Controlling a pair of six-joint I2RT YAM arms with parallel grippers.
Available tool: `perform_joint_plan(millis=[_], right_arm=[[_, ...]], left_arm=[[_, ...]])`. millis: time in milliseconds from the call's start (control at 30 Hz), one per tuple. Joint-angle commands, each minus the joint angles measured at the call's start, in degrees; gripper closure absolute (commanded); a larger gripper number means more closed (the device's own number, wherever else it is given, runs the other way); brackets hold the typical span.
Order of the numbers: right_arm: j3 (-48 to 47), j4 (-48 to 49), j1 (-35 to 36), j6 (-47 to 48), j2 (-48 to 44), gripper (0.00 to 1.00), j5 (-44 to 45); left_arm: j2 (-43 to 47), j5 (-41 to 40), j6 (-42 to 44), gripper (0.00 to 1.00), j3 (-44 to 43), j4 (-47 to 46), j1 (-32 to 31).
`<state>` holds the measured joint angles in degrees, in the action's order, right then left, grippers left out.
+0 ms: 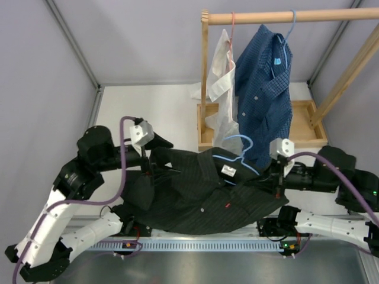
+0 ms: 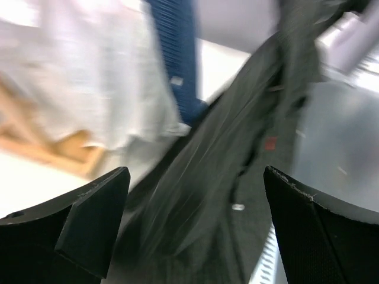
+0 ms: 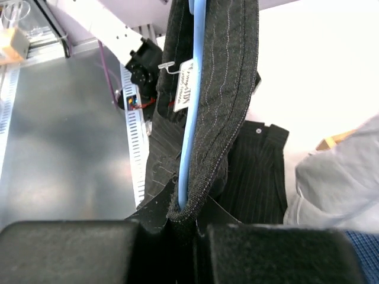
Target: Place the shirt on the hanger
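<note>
The black shirt (image 1: pixel 195 198) hangs in the air above the table's near middle. The light-blue hanger (image 1: pixel 238 155) sits at its collar, hook pointing toward the rack, one arm inside the cloth. My right gripper (image 1: pixel 273 175) is shut on the shirt's right shoulder, with the hanger's arm (image 3: pixel 192 112) running through the pinched fabric (image 3: pixel 228 89). My left gripper (image 1: pixel 155 155) is at the shirt's left shoulder; in its wrist view its fingers (image 2: pixel 89 219) stand wide apart over the blurred black cloth (image 2: pixel 225 177), gripping nothing.
A wooden rack (image 1: pixel 278 16) stands at the back right. A white shirt (image 1: pixel 222 77) on a pink hanger and a blue checked shirt (image 1: pixel 263 89) on its own hanger hang from it. A perforated rail (image 1: pixel 195 244) runs along the table's near edge.
</note>
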<state>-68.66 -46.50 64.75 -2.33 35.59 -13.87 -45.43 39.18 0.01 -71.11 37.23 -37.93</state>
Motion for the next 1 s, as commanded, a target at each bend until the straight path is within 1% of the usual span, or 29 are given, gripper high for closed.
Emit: perform_joint_plan(millis=[0,33,67,100,133,167,200,233,267,300,367,400,433,467,500,533,667,700,800,933,967], right_arm=[[-10.3,-5.0,0.2,-3.8,-1.1,1.0,4.5],[-12.3,-6.8,0.1,-5.0,-1.1,1.0,5.0],[-16.8,-9.5,0.2,-7.9,-1.1,1.0,5.2],[-19.3,-10.4,0.1,-9.6,-1.3,1.0,5.3],[-21.5,-10.9,0.1,-11.2,-2.0,1.0,5.3],[-23.9,-11.7,0.1,-13.6,-2.4,1.0,5.7],[-29.4,-12.6,0.1,-14.5,-2.5,1.0,8.2],[-32.6,-14.5,0.0,-15.2,-1.9,1.0,10.9],[-39.7,-16.8,0.0,-15.6,-1.1,1.0,13.8],[-43.6,-22.1,-0.1,-16.0,-0.3,1.0,22.5],[-51.1,-27.6,-0.1,-17.8,3.2,1.0,30.2],[-58.4,-32.5,-0.3,-18.3,4.2,1.0,36.1],[-61.6,-34.7,-0.6,-18.6,6.3,1.0,38.7],[-67.3,-36.6,-0.9,-18.9,7.2,1.0,41.1],[-69.3,-38.5,-1.4,-19.2,7.6,1.0,45.9],[-69.4,-39.2,-1.6,-19.5,6.7,1.0,47.4],[-65.3,-39.3,-1.9,-21.8,2.3,1.0,55.1],[-64.4,-39.3,-2.3,-22.4,1.5,1.0,57.9],[-61.0,-39.2,-3.8,-23.0,0.0,1.0,60.6],[-55.9,-39.4,-4.5,-22.8,1.2,1.0,62.5],[-52.7,-39.4,-4.5,-23.2,1.5,1.0,63.2]], left_arm=[[5.4,-21.6,-3.4,0.02,-4.4,0.5,0.1],[6.7,-26.2,-4.4,0.02,-4.7,0.7,0.1],[9.4,-31.0,-5.2,0.02,-4.8,1.0,0.1],[10.7,-35.5,-5.6,0.02,-4.5,1.1,0.1],[12.1,-43.8,-6.1,0.02,-4.0,1.2,0.1],[14.6,-47.3,-6.2,0.02,-2.4,1.2,0.1],[15.4,-50.0,-6.1,0.02,-1.4,1.3,0.1],[17.0,-53.3,-5.2,0.02,-0.4,1.6,0.1],[17.6,-54.5,-4.8,0.02,0.8,1.8,0.1],[18.2,-55.9,-4.7,0.02,3.1,1.7,0.1],[19.1,-58.8,-4.7,0.02,5.6,1.7,0.1],[19.2,-59.6,-4.7,0.02,7.9,1.8,0.1],[19.5,-60.7,-4.8,0.02,9.1,1.7,0.1],[19.8,-63.0,-4.9,0.02,10.4,1.2,0.1],[19.9,-64.1,-4.8,0.02,11.5,0.7,0.1],[20.4,-65.3,-4.8,0.02,14.0,0.1,0.1],[22.7,-72.0,-5.6,0.02,18.4,-2.9,0.1],[23.2,-75.2,-6.2,0.02,18.9,-3.4,0.0],[25.2,-78.5,-6.2,0.02,20.9,-4.6,0.1],[26.1,-78.5,-6.6,0.02,22.2,-5.2,0.1],[26.2,-78.4,-6.7,0.02,22.6,-5.2,0.1]])
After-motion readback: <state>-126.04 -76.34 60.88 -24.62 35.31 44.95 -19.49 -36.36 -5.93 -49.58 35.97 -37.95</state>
